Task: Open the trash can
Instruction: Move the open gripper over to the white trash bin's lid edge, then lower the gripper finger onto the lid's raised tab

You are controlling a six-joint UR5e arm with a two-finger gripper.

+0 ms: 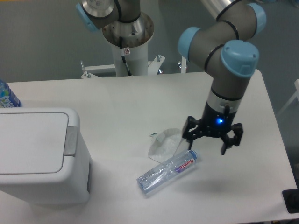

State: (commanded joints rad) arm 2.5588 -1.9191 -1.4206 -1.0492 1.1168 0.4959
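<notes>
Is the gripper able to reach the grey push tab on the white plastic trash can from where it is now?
Probably yes: the open gripper hangs right of the tab; only a clear wrapper and the plastic bottle lie between.

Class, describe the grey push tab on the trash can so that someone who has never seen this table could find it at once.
Start at the big white trash can on the left side of the table. Follow its flat white lid to the edge that faces the plastic bottle. There sits the push tab, a narrow upright rectangle and the only grey part of the white bin.
</notes>
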